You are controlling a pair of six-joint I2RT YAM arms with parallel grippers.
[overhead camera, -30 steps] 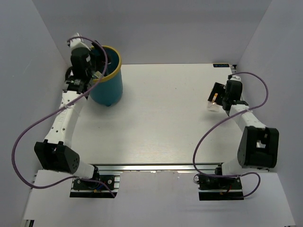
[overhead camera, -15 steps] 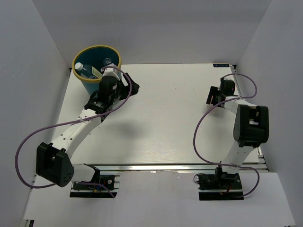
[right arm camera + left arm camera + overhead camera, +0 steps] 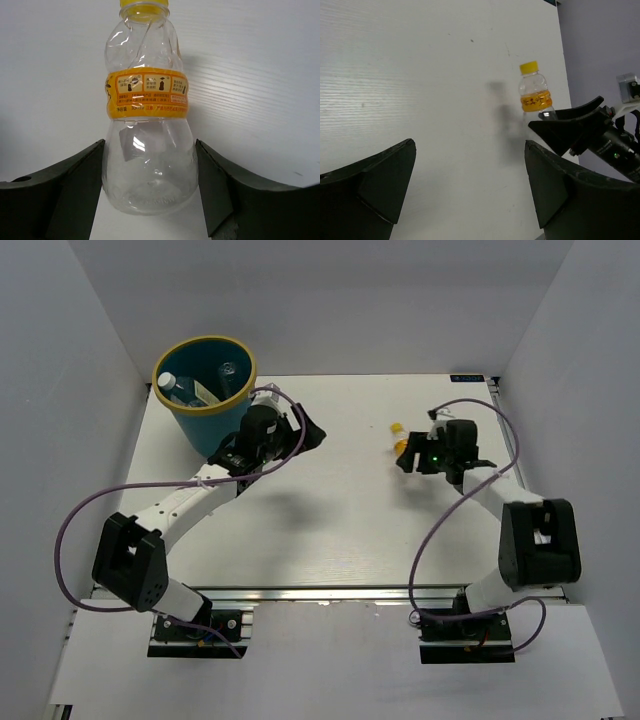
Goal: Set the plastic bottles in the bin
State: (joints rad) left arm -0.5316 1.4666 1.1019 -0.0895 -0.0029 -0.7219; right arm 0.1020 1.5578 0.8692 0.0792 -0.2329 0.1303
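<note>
Since a second ago both arms have swung inward. The left gripper (image 3: 305, 433) has left the bin (image 3: 205, 339) and now hangs over the table (image 3: 340, 530) just to its right. The right gripper (image 3: 412, 455) has brought the yellow-capped bottle in from the far right edge. From above, that bottle is right of centre, well apart from the bin. The bin already holds a blue-labelled bottle (image 3: 180, 388) and at least one more.

In the left wrist view, the left gripper's fingers are spread as wide as they go with nothing between them. Ahead, the bottle is held tilted in the air with the right gripper's dark fingers flanking its lower half.

In the right wrist view, both fingers sit against the sides of the bulging lower body, below the orange label (image 3: 146, 94), so the bottle looks gripped and already lifted.

The thin, rounded, empty-looking wall could buckle or slip out of a grip that tightens further. Held so low, the bottle may also tilt further as it is carried. The way to the bin runs past the left arm, so the two arms could clash. A low approach could strike the yellow rim and tip the bin.
</note>
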